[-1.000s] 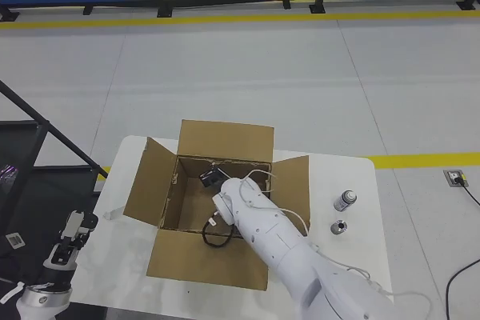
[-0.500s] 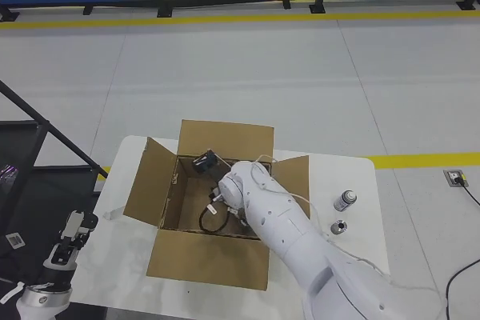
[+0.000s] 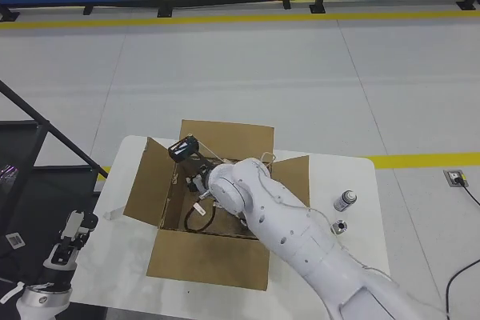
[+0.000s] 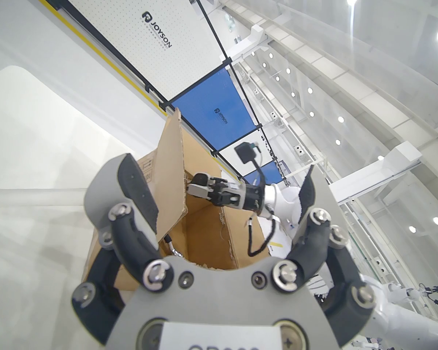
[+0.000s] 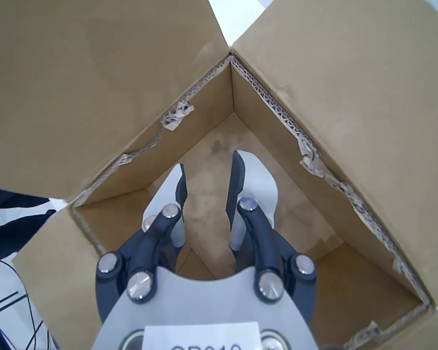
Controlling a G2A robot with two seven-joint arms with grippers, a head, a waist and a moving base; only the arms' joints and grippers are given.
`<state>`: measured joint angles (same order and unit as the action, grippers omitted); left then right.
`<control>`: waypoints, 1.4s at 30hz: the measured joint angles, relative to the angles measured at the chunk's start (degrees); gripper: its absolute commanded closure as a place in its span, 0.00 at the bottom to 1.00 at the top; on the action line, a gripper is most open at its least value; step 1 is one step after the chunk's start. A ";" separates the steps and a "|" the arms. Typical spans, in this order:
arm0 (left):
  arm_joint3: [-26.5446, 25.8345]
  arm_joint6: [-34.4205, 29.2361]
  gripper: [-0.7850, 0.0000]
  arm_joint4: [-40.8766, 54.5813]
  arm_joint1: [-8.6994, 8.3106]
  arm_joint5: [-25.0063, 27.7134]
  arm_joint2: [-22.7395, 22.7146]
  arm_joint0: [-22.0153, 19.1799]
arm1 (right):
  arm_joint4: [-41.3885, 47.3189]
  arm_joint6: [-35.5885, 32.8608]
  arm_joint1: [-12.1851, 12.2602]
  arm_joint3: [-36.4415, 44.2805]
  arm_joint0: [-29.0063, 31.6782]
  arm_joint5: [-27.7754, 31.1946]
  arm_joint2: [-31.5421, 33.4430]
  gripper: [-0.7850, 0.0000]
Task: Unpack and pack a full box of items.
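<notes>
Right hand (image 5: 208,162) hangs over the far left corner of the open box (image 3: 224,140) on the surface (image 3: 344,172), its arm hiding much of the floor; fingers narrowly apart, empty. Left hand (image 4: 221,172) gapes wide, holding nothing

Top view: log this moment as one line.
box: flaps open | right gripper: open, empty, over box interior | left gripper: open, beside table | can: upright beside box

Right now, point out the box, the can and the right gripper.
box (image 3: 224,138), top view, on its far flap.
can (image 3: 346,200), top view, on its body.
right gripper (image 5: 210,163), right wrist view, midway between its fingertips.
</notes>
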<state>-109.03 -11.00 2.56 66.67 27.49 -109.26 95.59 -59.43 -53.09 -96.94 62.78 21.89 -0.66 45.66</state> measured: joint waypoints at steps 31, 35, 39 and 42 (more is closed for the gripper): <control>0.00 0.00 0.00 0.00 0.00 0.00 0.00 0.00 | -4.73 -20.49 12.15 53.00 41.06 4.96 55.57 0.00; 0.00 0.00 0.00 0.00 0.00 0.00 0.00 0.00 | -3.67 -24.40 12.88 48.50 39.26 4.48 57.23 0.00; 0.00 0.00 0.00 0.00 0.00 0.00 0.00 0.00 | -2.88 -26.55 13.47 45.61 37.89 4.64 58.37 0.00; 0.00 0.00 0.00 0.00 0.00 0.00 0.00 0.00 | -2.92 -26.50 13.46 45.68 37.92 4.62 58.34 0.00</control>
<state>-109.03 -11.00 2.56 66.67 27.49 -109.26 95.59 -62.35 -79.59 -83.48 108.46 59.81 3.96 103.99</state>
